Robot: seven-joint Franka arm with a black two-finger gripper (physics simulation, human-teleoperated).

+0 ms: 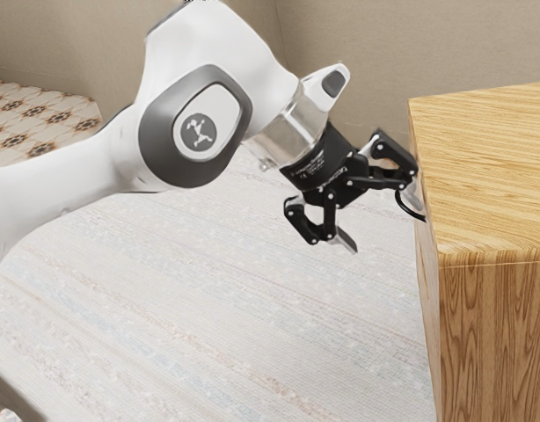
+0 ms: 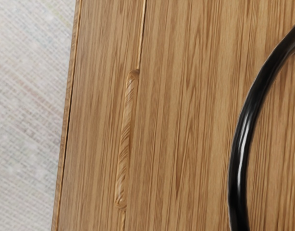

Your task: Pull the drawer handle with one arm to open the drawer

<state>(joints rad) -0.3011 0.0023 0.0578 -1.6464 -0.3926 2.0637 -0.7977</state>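
Note:
A wooden cabinet [image 1: 490, 220] stands at the exterior view's right, with its front face toward the arm. A black curved drawer handle [image 1: 410, 204] sticks out from that face near its top. My gripper [image 1: 381, 209] hovers just in front of the face and is open, with its fingers spread wide. The upper finger [image 1: 400, 161] lies close above the handle and the lower finger [image 1: 345, 239] is well clear of it. In the wrist view the black handle [image 2: 243, 139] arcs across the wood-grain drawer front [image 2: 186, 96], just ahead of my hand.
Beside the handle the cabinet front carries a vertical seam [image 2: 143, 29] and a narrow raised wooden ridge [image 2: 124, 149]. Light textured floor [image 1: 208, 299] stretches below the arm. Patterned tiles [image 1: 32, 119] and beige walls lie at the back.

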